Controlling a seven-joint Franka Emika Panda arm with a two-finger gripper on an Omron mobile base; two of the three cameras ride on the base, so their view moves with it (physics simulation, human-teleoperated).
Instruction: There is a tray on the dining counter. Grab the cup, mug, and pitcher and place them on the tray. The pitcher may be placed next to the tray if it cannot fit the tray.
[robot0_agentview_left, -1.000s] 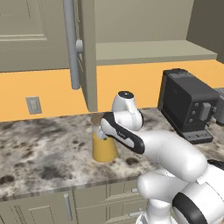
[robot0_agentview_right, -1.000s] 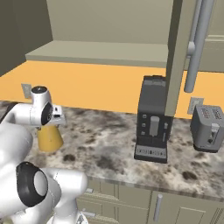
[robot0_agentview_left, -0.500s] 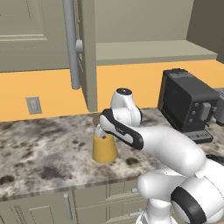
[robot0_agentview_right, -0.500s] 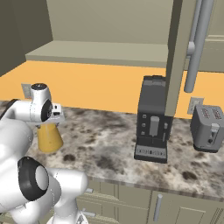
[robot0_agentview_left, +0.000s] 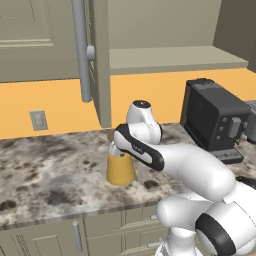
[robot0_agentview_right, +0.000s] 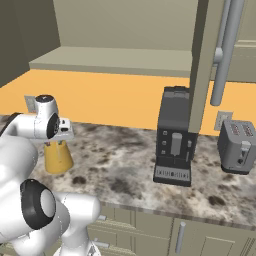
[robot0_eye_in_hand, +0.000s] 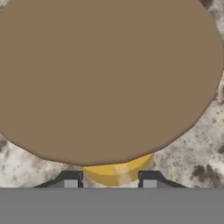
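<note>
The pitcher (robot0_agentview_left: 120, 171) (robot0_agentview_right: 57, 158) stands upright on a stone-topped counter (robot0_agentview_left: 45, 170), a cone of orange-yellow liquid. My gripper (robot0_agentview_left: 116, 149) (robot0_agentview_right: 59, 142) comes down on it from above. In the hand view its round brown lid (robot0_eye_in_hand: 109, 74) sits close under the camera. Below the lid, the yellow neck lies between my two fingertips (robot0_eye_in_hand: 70, 178), which touch it on both sides; my gripper (robot0_eye_in_hand: 110, 178) is shut on the pitcher. The tray, cup, mug and dining counter are out of view.
A black coffee machine (robot0_agentview_left: 215, 120) (robot0_agentview_right: 175, 135) stands on the counter to the right of the pitcher. A grey toaster (robot0_agentview_right: 239, 145) sits further right. An open cabinet door (robot0_agentview_left: 97, 60) (robot0_agentview_right: 210, 55) hangs above the counter just behind the pitcher.
The jaws have closed in from wide open onto the pitcher's neck. The hand has barely moved over the lid; the pitcher has stayed in place.
</note>
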